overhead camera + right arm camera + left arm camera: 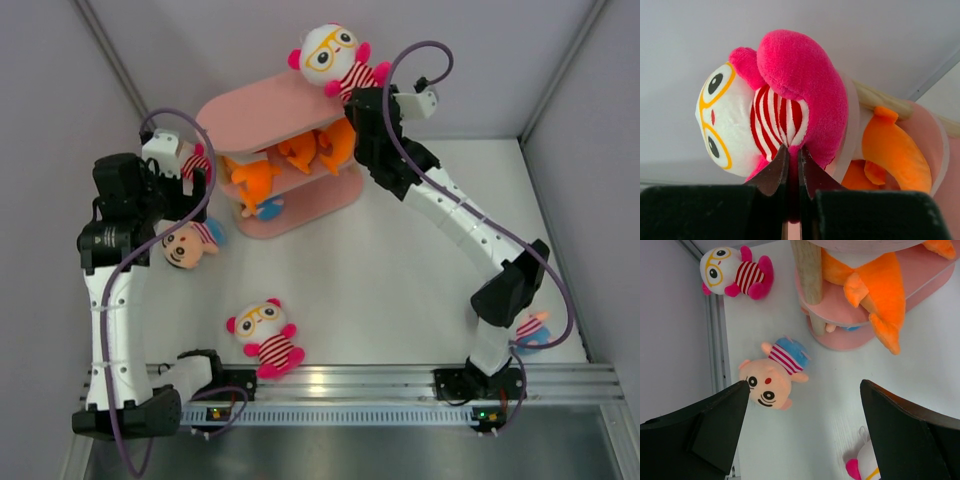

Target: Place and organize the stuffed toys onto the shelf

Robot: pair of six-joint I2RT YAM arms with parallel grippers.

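The pink three-tier shelf (262,120) stands at the back. My right gripper (353,88) is shut on the striped belly of a white-faced doll with yellow glasses (335,55), holding it at the top board's right end; in the right wrist view the gripper (794,152) pinches this doll (765,115). Orange sharks (255,178) lie on the middle tier. My left gripper (805,385) is open and empty above the table, near a peach-faced striped doll (767,382) lying left of the shelf (840,315). A second white-faced doll (735,272) lies near the front rail.
Another white-faced doll (862,467) lies partly hidden by my left fingers. A peach-faced doll (530,328) sits by the right arm's base. Something blue (268,208) rests on the bottom tier. Grey walls close in on both sides.
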